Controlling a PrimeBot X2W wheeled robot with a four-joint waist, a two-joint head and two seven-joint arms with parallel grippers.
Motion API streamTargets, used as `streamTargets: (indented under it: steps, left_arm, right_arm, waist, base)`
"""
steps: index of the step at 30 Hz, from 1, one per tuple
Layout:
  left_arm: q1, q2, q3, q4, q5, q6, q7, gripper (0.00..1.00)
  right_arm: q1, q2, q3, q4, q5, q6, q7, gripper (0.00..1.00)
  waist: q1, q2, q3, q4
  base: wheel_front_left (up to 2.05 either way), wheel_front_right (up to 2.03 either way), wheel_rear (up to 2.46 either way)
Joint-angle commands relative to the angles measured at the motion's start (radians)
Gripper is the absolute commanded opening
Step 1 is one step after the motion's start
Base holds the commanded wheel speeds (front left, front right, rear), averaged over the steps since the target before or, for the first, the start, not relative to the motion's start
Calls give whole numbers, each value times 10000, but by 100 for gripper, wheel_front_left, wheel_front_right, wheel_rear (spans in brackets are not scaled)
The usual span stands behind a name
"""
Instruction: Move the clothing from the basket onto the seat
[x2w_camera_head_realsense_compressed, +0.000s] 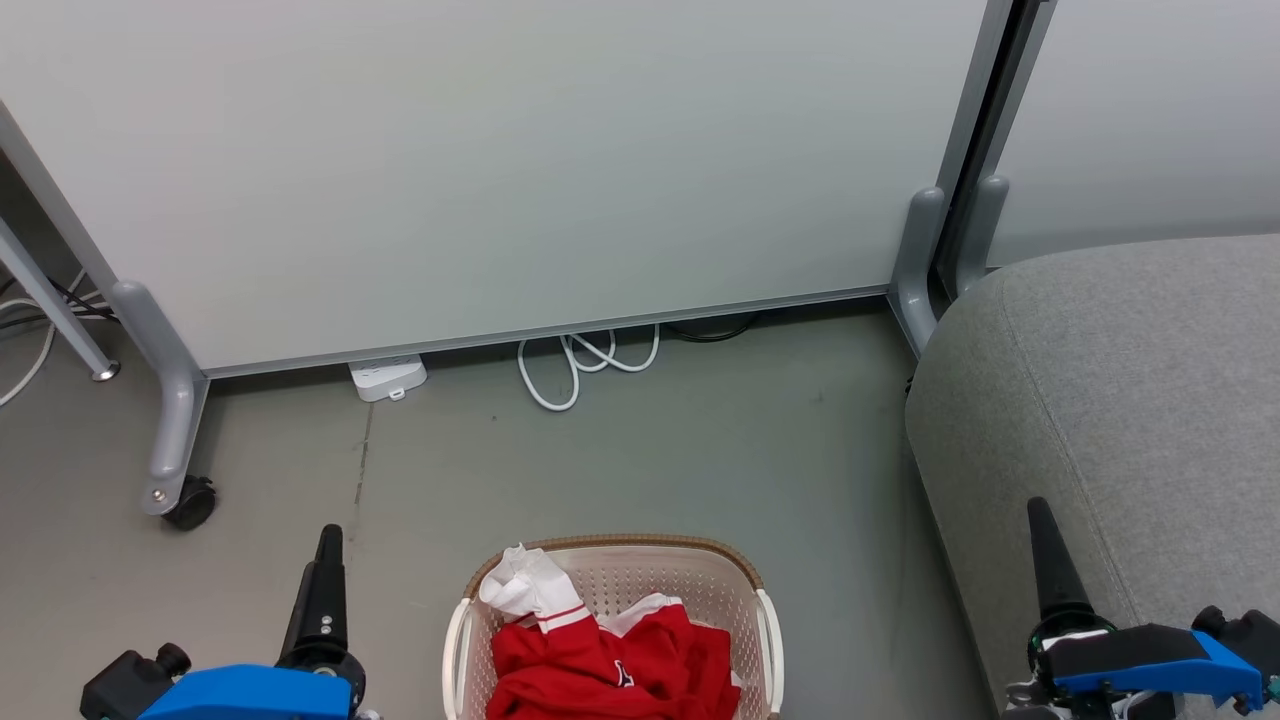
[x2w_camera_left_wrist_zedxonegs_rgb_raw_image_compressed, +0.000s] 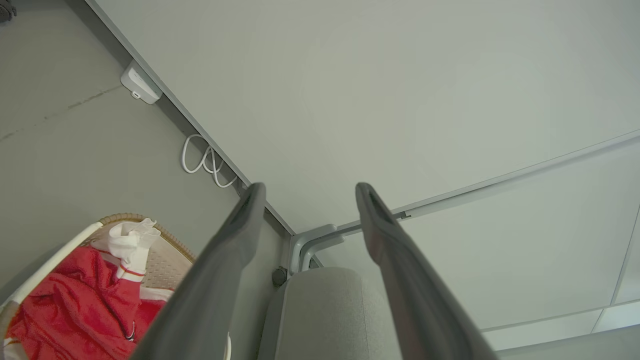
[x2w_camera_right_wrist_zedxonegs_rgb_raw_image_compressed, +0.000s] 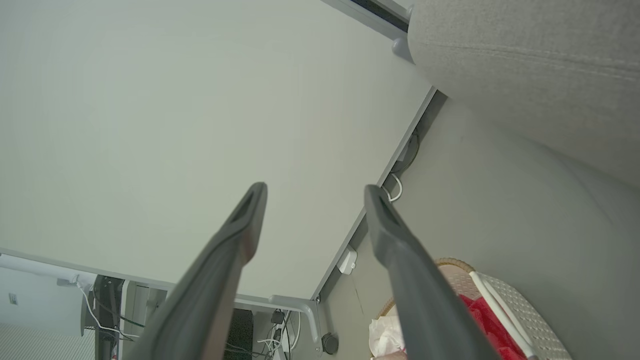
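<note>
A wide pale partition panel (x2w_camera_head_realsense_compressed: 500, 170) on a grey frame closes off the far side of the scene, and a second panel stands to its right behind a dark gap. Below them a plain grey floor (x2w_camera_head_realsense_compressed: 700, 450) runs toward the robot. The seat (x2w_camera_head_realsense_compressed: 1130, 400), a large grey fabric sofa with a rounded edge and a stitched seam, takes up the right side, and its far end lies close to the frame's upright. The basket (x2w_camera_head_realsense_compressed: 700, 546) sits on the floor at the near centre, to the left of the seat and apart from it; it is cream plastic with perforated walls, a brown woven rim and a white handle on each side. The clothing (x2w_camera_head_realsense_compressed: 610, 665) lies inside the basket as a crumpled red heap with white panels and a small white logo, and a white cuff with a thin red stripe is bunched up against the far left rim. The left gripper (x2w_camera_left_wrist_zedxonegs_rgb_raw_image_compressed: 310, 190) hangs over the floor just left of the basket, its two dark fingers spread wide with nothing between them. The right gripper (x2w_camera_right_wrist_zedxonegs_rgb_raw_image_compressed: 315, 190) hangs at the seat's near left edge, its fingers also spread wide and empty. A white cable (x2w_camera_head_realsense_compressed: 580, 365) loops on the floor under the panel's lower edge. Left of it lies a white power strip (x2w_camera_head_realsense_compressed: 388, 378). Further left a black caster (x2w_camera_head_realsense_compressed: 190, 503) carries the frame's leg.
</note>
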Motion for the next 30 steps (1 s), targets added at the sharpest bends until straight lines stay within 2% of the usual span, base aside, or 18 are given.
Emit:
streamTargets:
  steps: [1, 12, 30]
  left_arm:
    - [-285, 112, -125, -165, 575, 51, -128, 100]
    - [-386, 219, -627, -7, 2999, 195, -517, 100]
    - [-433, 294, -1051, -6, 5498, 325, -1063, 100]
  right_arm:
    - [-248, -28, 39, -151, -612, 2, -105, 100]
    - [-149, -34, 102, -505, -2852, 3, -183, 100]
    - [47, -43, 239, -877, -5266, 2, -328, 100]
  waist:
    - [0, 0, -4, 0]
    - [0, 0, -18, -1]
    - [0, 0, -36, 2]
  base:
    - [0, 0, 0]
    - [0, 0, 0]
    - [0, 0, 0]
